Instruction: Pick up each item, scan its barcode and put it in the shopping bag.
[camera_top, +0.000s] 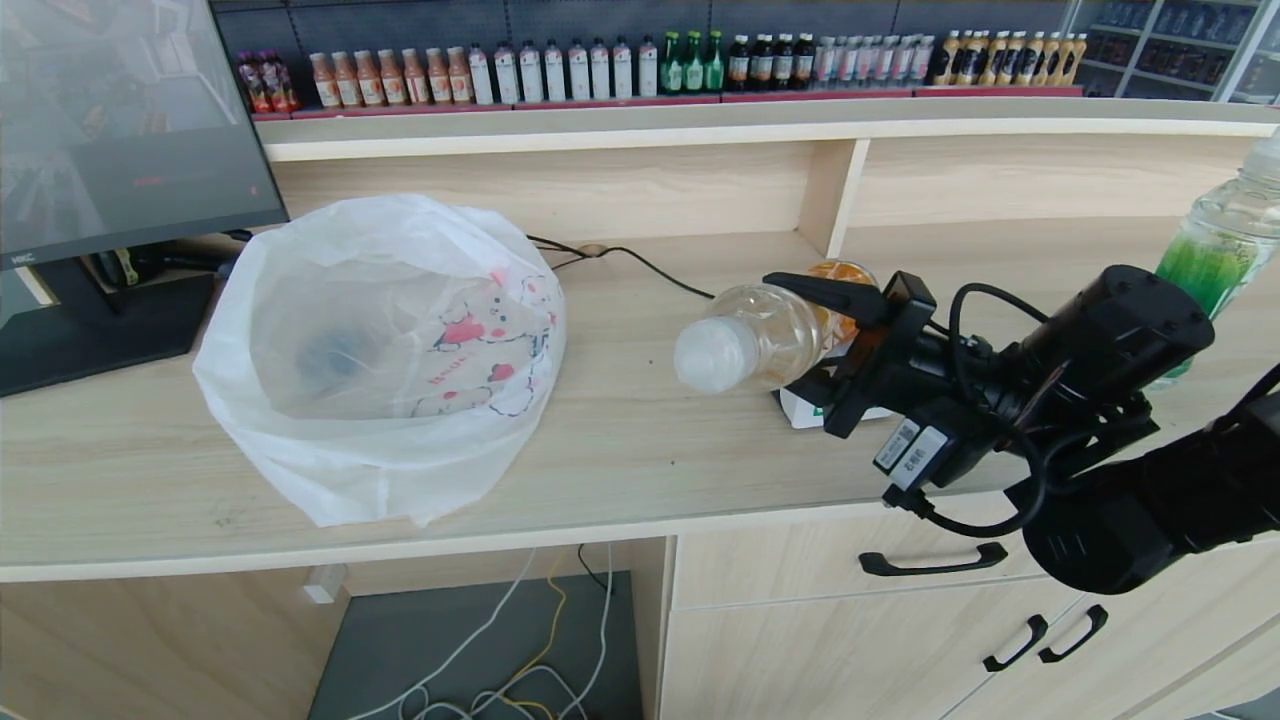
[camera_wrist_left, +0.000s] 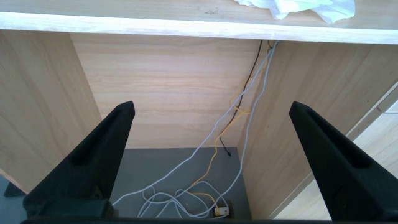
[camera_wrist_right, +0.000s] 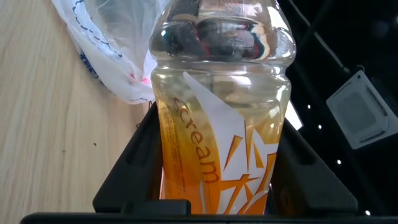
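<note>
A white plastic shopping bag (camera_top: 380, 350) with a cartoon print sits open on a pale wooden checkout counter (camera_top: 640, 440). To the robot's right of the bag, and apart from it, the right gripper (camera_top: 812, 340) is clamped around a clear orange drink bottle (camera_top: 770, 335). The bottle is held on its side above the counter, with its white cap (camera_top: 714, 355) pointing away from the gripper. A small white box (camera_top: 800, 405) lies on the counter under the bottle. Farther right of the bag stands a green-tinted bottle (camera_top: 1210, 250). On the bag's other side is a dark monitor (camera_top: 120, 120). The left gripper (camera_wrist_left: 211, 111) hangs lower than the bag, below the counter's front edge, its fingers spread wide and holding nothing. Loose cables (camera_wrist_left: 205, 155) trail to the floor behind it.
</note>
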